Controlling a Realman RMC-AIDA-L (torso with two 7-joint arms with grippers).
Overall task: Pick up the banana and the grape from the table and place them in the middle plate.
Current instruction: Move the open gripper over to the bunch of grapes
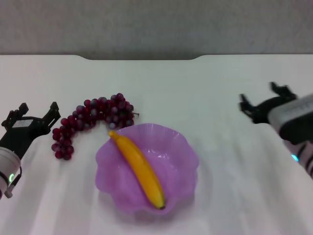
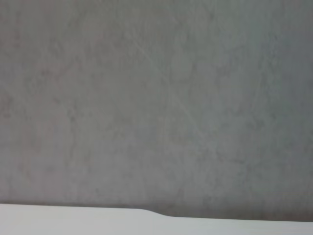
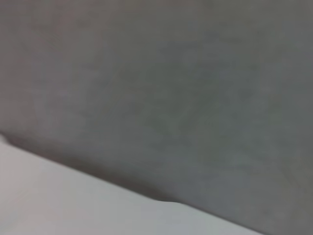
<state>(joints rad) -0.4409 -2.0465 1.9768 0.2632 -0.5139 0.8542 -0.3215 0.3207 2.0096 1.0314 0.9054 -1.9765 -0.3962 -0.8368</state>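
The yellow banana (image 1: 140, 170) lies diagonally inside the translucent purple plate (image 1: 188, 156) in the middle of the white table (image 1: 205, 93). The bunch of dark red grapes (image 1: 90, 120) lies on the table just left of and behind the plate, touching its rim. My left gripper (image 1: 32, 116) is open and empty at the far left, a little left of the grapes. My right gripper (image 1: 264, 100) is open and empty at the far right, well clear of the plate. The wrist views show only the grey wall and the table's far edge (image 2: 73, 218).
The table's far edge has a notch (image 1: 142, 58) with a grey wall behind it. The table edge also shows in the right wrist view (image 3: 73, 205).
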